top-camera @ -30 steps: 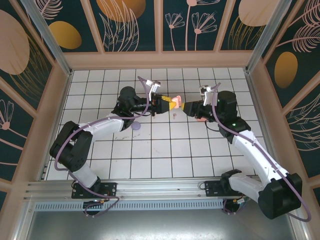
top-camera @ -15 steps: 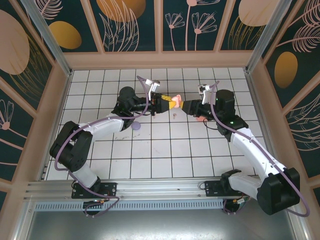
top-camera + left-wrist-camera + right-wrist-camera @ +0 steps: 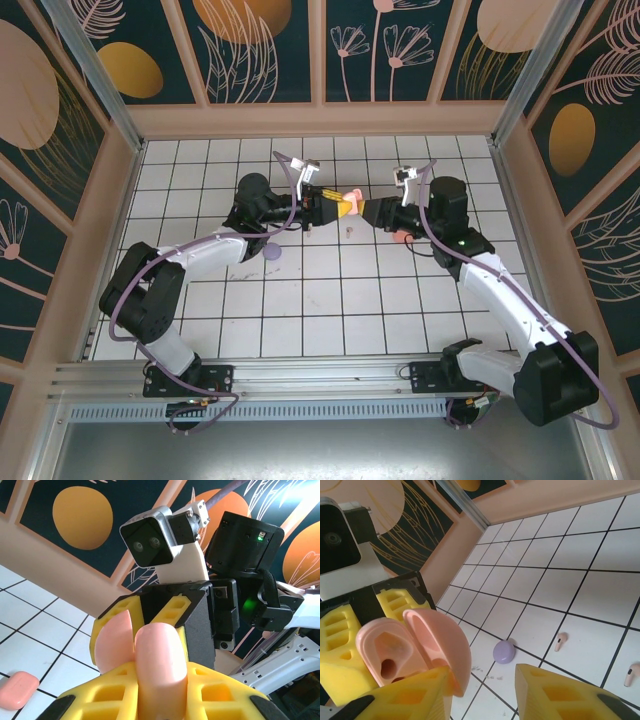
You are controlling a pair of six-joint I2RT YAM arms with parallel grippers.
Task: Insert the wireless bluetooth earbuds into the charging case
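Case [image 3: 351, 198], pink with its lid open, is clamped overhead in the jaws of the left gripper [image 3: 341, 205], with the right gripper [image 3: 369, 211] just beside it. Left wrist: jaws tight on its base. Right wrist: right jaws part-open and empty; two earbuds [image 3: 561, 641] lie on the table [image 3: 600, 545] beyond the case. They look light and slick, probably best pinched across the stem.

1. Pink charging case [image 3: 156, 660]: the base runs off the lower edge in the left wrist view, sunk between the pads of the left gripper [image 3: 160, 697]. In the right wrist view its sockets are visible and empty.
2. Right gripper [image 3: 482, 677]: both yellow fingers cut by the lower edge.
3. Pale earbud [image 3: 633, 675]: clipped by the right edge.
4. Pink object [image 3: 400, 237]: part-hidden under the right arm, kind unclear.
5. Speck [image 3: 349, 230] on a tile: too small to identify.
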